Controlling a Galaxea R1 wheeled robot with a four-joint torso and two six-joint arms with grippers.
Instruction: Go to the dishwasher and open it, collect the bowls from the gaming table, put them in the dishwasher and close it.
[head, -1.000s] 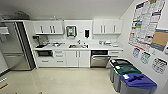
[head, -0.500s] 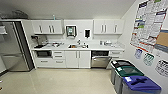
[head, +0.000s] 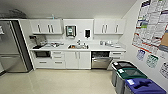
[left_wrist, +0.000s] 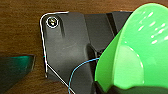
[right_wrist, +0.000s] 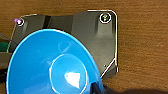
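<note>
1. The head view looked across a pale floor (head: 62, 80) at a kitchenette: white upper cabinets (head: 46, 26), a counter (head: 97, 47) with a sink (head: 78, 46), and white drawers beneath.
2. The dishwasher (head: 101, 61) sat under the counter, right of the sink cabinet; its steel door was tilted out at the top, showing a dark gap with rack above it (so it stood partly open).
3. A steel fridge (head: 11, 47) stood at the far left, and a microwave (head: 42, 54) sat in a niche under the counter.
4. Three bins lined the right wall under a board of posters (head: 152, 25): a black bin (head: 123, 66), a green-lidded bin (head: 131, 74) and a blue-lidded bin (head: 143, 86).
5. In the left wrist view the green bowl (left_wrist: 135, 52) loomed close, tipped on edge, its rim at the dark gripper part at the frame's edge; whether the left gripper clasped it I could not tell.
6. In the right wrist view the blue bowl (right_wrist: 52, 65) showed its inside, equally close; the right gripper's state could not be told either.
</note>
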